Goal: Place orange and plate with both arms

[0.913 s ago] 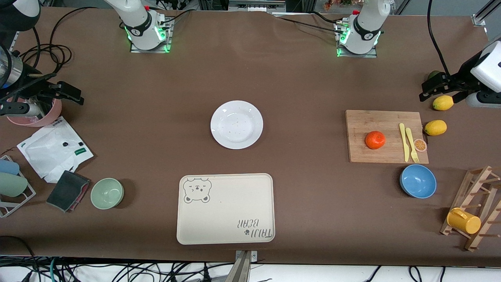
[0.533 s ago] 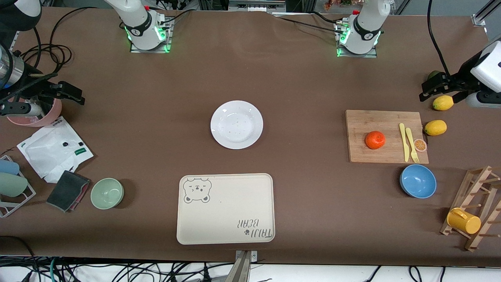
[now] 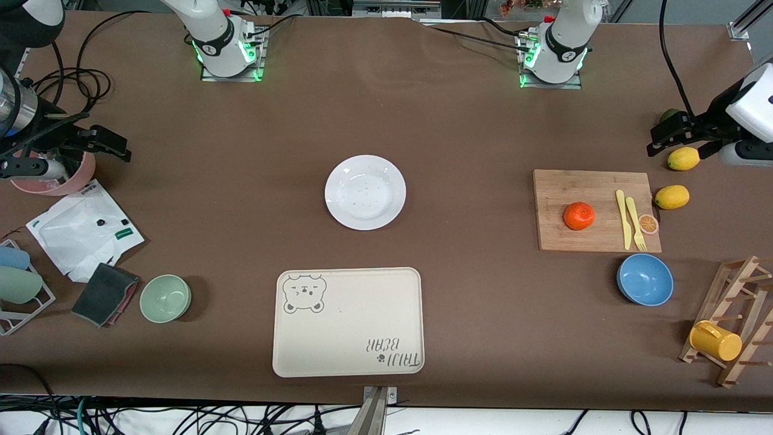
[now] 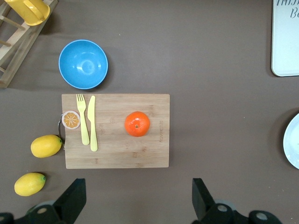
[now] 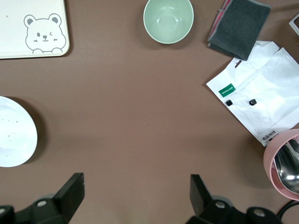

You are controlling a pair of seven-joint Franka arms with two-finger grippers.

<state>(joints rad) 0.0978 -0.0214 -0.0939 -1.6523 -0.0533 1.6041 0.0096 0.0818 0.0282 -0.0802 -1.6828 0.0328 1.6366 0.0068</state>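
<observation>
The orange [image 3: 578, 215] lies on a wooden cutting board [image 3: 555, 187] toward the left arm's end of the table; it also shows in the left wrist view [image 4: 137, 123]. The white plate [image 3: 365, 192] lies bare at the table's middle; its edge shows in the left wrist view [image 4: 294, 144] and the right wrist view [image 5: 14, 133]. My left gripper [image 3: 664, 138] hangs open and empty over the table by the lemons, its jaws wide apart [image 4: 138, 200]. My right gripper [image 3: 112, 145] hangs open and empty by a pink cup [image 3: 57, 181], jaws wide apart [image 5: 135, 193].
A beige bear tray [image 3: 348, 322] lies nearer the front camera than the plate. A yellow knife and fork [image 3: 628, 219] and an orange-slice disc [image 3: 648, 224] lie on the board. Two lemons [image 3: 671, 197], a blue bowl [image 3: 645, 279], a green bowl [image 3: 165, 298], a mug rack [image 3: 734, 320] and a white bag [image 3: 81, 229] stand around.
</observation>
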